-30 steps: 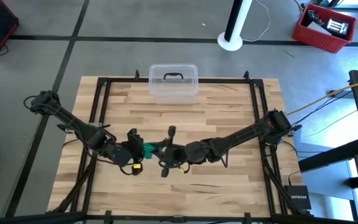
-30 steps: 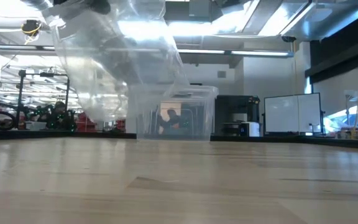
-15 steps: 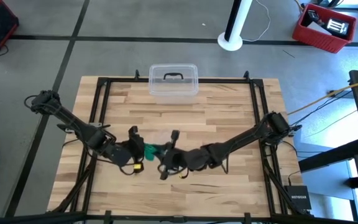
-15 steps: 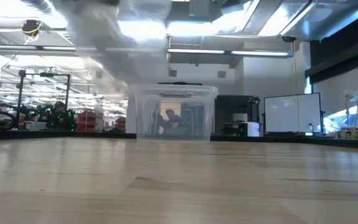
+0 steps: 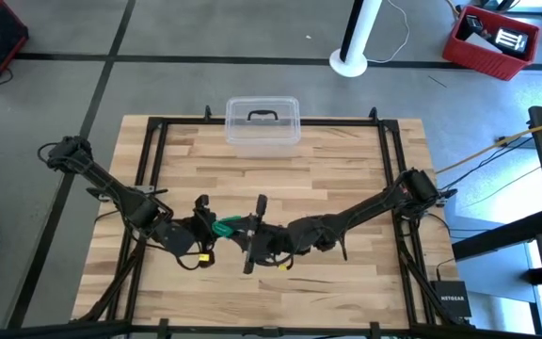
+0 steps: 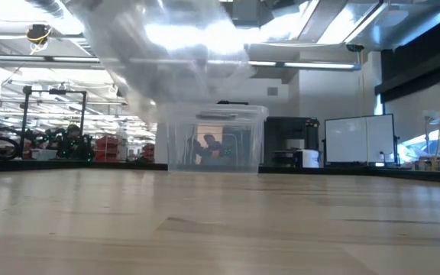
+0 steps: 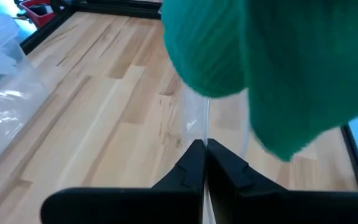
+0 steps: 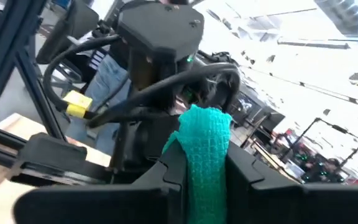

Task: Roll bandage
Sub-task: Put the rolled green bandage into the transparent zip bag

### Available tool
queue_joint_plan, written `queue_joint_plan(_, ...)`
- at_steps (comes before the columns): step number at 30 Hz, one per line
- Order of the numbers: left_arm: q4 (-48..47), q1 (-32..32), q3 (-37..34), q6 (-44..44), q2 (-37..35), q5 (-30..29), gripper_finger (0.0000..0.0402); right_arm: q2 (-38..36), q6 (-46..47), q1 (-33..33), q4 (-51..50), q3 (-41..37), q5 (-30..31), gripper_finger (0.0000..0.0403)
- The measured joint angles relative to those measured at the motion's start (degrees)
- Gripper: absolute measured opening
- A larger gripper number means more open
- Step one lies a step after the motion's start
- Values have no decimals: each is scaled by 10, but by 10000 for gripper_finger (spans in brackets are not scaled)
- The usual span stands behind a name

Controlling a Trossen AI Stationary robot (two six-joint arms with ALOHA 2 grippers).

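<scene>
1. The left tool (image 5: 202,229) hangs over the middle of the desk (image 5: 346,169), left of centre. Its fingers (image 7: 194,165) are pressed together on a thin clear film, while the bandage (image 7: 260,68) bulges as a teal mass close in front of its wrist camera.
2. The bandage (image 5: 226,226) is off the desk, between the two tools. Part of it looks bunched and rounded, but whether it is a tight roll cannot be told.
3. The right tool (image 8: 204,163) meets it from the other side, clamped on a teal fold that stands up between its fingers.
4. By my judgement the rolling is under way, not finished: the fabric is gathered and lifted by both arms, and neat winding appears left to do.
5. The clear lidded box (image 5: 263,122) sits at the far edge, untouched.
6. Readable writing: only "NETGEAR" on a dark device (image 5: 453,299) beyond the right edge; nothing legible on the bandage.
</scene>
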Motion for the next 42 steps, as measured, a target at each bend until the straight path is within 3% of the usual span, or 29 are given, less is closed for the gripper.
queue_joint_plan(9, 9, 10, -1, -17, 0, 0, 0, 0, 31, 9, -30, 0, 31, 56)
queue_joint_plan(17, 44, 14, -2, 1, 0, -6, 0, 2, 87, 8, -116, 1, 33, 56)
queue_joint_plan(29, 56, 13, -2, -9, 0, -8, 0, 2, 55, 20, -117, 1, 27, 56)
queue_joint_plan(33, 109, 14, 0, -5, -1, -12, 0, 7, 42, 21, -168, 0, 28, 56)
queue_joint_plan(42, 115, 11, 0, -4, -1, -5, 0, 11, -53, 29, -186, -1, 87, 56)
